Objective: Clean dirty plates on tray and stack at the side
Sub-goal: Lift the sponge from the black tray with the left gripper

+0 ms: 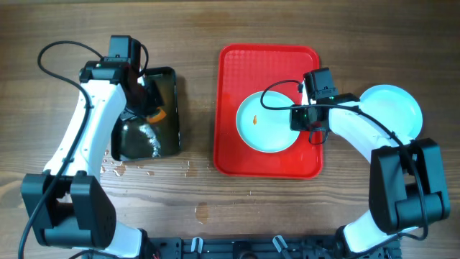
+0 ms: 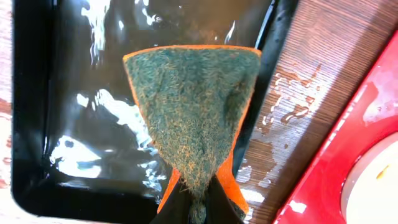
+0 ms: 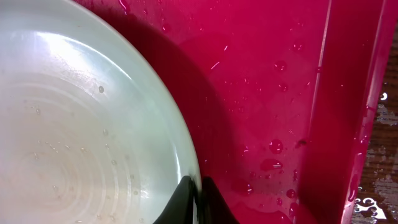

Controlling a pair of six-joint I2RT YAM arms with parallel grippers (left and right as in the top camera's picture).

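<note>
The red tray sits mid-table, beaded with droplets. On it lies a pale blue plate with a small orange smear, and a second plate rests on the table to its right. The right gripper pinches the smeared plate's right rim. Over a black tray at left, the left gripper clamps a green-and-orange sponge.

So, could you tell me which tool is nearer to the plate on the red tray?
Right. The right tool pinches that plate's right rim; the left tool is over the black tray, holding a sponge.
</note>
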